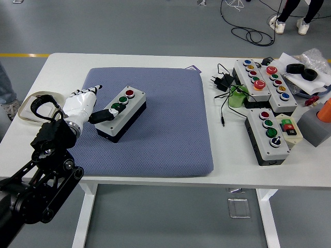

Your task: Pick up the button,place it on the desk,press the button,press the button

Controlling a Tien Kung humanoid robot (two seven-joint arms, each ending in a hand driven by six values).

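Note:
A grey button box [121,112] with a black base lies on the blue-grey cushion mat [170,129]. It carries a red button [129,93] and two green ones. My left hand [88,106], white with black fingertips, sits just left of the box. Its thumb [103,115] rests on the near end of the box top, by the nearest green button. The other fingers [92,91] stretch out flat toward the far side and hold nothing. My right arm does not show.
Several more button boxes [261,77] [269,135] stand at the right of the table, with a black power adapter and cable [221,82]. An orange item on a grey block [318,124] is at the right edge. A small tray [36,106] lies far left.

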